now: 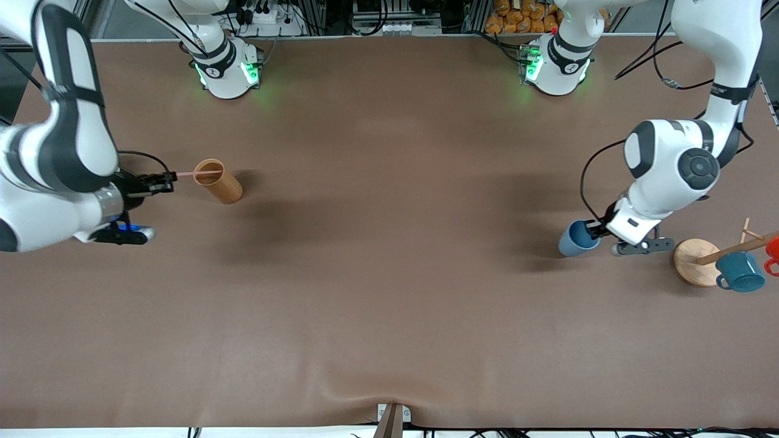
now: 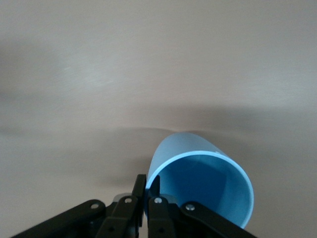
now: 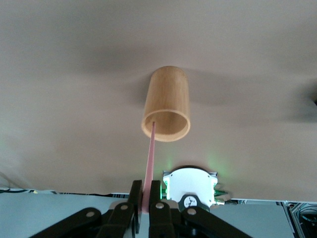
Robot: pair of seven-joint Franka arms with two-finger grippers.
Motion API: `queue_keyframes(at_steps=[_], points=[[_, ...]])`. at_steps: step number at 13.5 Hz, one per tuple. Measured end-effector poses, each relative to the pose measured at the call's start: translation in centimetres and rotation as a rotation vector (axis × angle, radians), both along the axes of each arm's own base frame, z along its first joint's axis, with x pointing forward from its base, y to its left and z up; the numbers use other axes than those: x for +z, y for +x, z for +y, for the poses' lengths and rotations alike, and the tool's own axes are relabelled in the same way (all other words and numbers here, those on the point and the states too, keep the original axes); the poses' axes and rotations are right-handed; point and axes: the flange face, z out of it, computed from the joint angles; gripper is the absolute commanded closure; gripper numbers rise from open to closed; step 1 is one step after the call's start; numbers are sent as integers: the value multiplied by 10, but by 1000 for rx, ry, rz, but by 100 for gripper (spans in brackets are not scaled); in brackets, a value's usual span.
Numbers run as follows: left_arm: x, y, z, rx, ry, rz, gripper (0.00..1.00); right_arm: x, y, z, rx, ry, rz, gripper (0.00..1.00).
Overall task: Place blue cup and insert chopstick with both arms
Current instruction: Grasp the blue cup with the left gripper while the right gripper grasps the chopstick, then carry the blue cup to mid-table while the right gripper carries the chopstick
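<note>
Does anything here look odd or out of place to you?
Nothing is spilled or broken. One oddity: the pink chopstick, pinched in the right gripper, has its tip at the mouth of the brown wooden cup, while the blue cup is at the left arm's end, its rim clamped by the left gripper.

A brown wooden cup stood on the table; a teal mug hung from a wooden rack.

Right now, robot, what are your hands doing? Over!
Left gripper: fingers shut on blue cup rim. Right gripper: fingers shut on chopstick, tip at brown wooden cup. Nothing in the way.
</note>
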Motion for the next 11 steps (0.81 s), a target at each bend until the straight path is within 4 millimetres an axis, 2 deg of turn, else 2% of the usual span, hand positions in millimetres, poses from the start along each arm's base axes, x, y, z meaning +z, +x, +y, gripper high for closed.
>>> queue_keyframes(at_steps=[3, 5, 8, 11], points=[[24, -9, -78, -18, -33, -16, 100, 69, 1, 29, 37, -25, -60, 100], [37, -23, -140, 14, -61, -2, 100, 94, 2, 34, 46, -30, -104, 100], [43, -57, -232, 48, -89, 22, 100, 104, 4, 32, 42, -31, -128, 100], [35, -95, -310, 85, -106, 60, 100, 102, 6, 43, -9, -31, -124, 100]])
